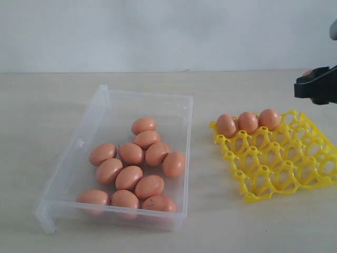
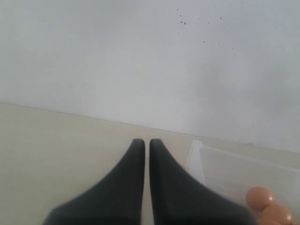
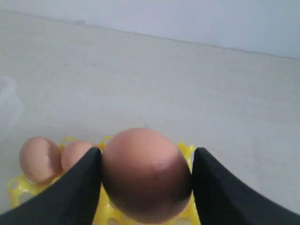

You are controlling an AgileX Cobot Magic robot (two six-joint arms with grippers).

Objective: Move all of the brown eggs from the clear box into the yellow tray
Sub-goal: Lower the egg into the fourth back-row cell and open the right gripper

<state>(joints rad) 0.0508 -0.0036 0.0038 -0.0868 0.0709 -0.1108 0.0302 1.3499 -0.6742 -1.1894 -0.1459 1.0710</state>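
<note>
On the left half of the counter (image 1: 31,105) I see the clear box (image 1: 152,100). Twelve brown eggs (image 1: 129,177) lie loose on its floor, bunched toward its right and near sides, most of them touching a neighbour. To the right of the box, and apart from it, sits the yellow tray (image 1: 284,158). Three eggs sit side by side in cups along its far row, starting from the far left corner.

My right end effector (image 3: 147,152) has its jaws spread wide and clamped on a brown egg (image 3: 146,187); both black fingers (image 3: 70,197) touch the shell. Behind that egg, its wrist camera shows the tray's edge and two of the seated eggs. In the exterior view it shows as a black shape at the right edge, above the far right part of the tray.

My left end effector (image 2: 146,140) is outside the exterior view. Its own camera shows the two dark fingers pressed nearly together with nothing between them, held above bare counter, with a corner of the box and a couple of eggs near it.
</note>
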